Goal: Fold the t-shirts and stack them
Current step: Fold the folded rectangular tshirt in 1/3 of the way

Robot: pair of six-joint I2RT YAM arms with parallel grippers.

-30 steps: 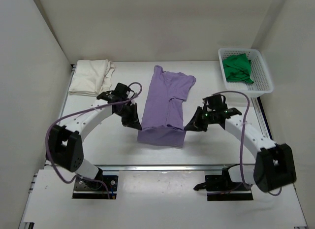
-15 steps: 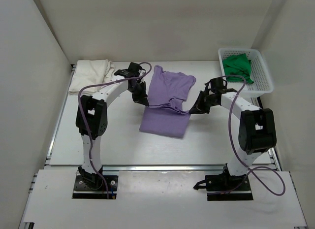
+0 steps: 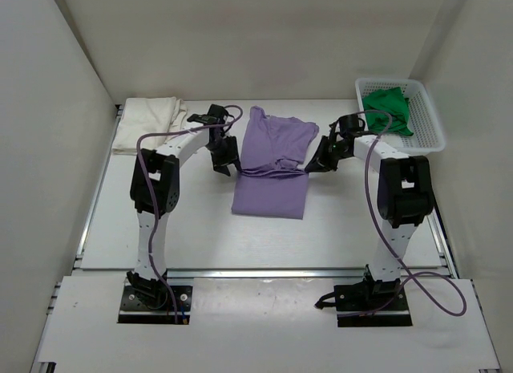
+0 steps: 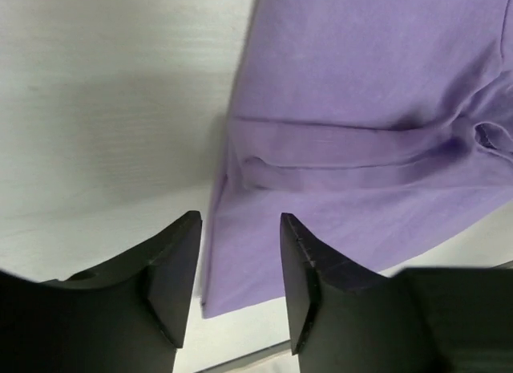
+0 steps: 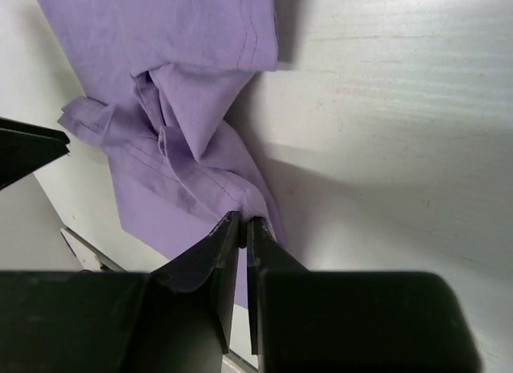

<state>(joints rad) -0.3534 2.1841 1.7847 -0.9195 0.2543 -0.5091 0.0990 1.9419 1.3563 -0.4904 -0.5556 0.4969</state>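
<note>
Lavender t-shirt (image 3: 272, 168) lies in the middle of the table (image 3: 176, 220), collar and short sleeves toward the far side. Its near half is doubled over the body, ending in a crosswise ridge of cloth about midway along. The near folded part lies flat and roughly square.

The left gripper (image 3: 227, 166) stands at the left end of that ridge, just beside the shirt's left edge. In the left wrist view its fingers (image 4: 172, 269) are spread apart, with the shirt's left edge and bare table showing in the gap and no cloth between them.

The right gripper (image 3: 315, 164) is at the right end of the ridge. In the right wrist view its fingers (image 5: 212, 269) are pressed nearly together, pinching the shirt's bunched hem, which rises to the tips above its shadow on the table.

The cream-white t-shirt (image 3: 148, 124) lies folded at the far left corner, well apart from the lavender one. The bright green t-shirt (image 3: 386, 110) sits crumpled in the white lattice basket (image 3: 429, 128) at the far right.
</note>
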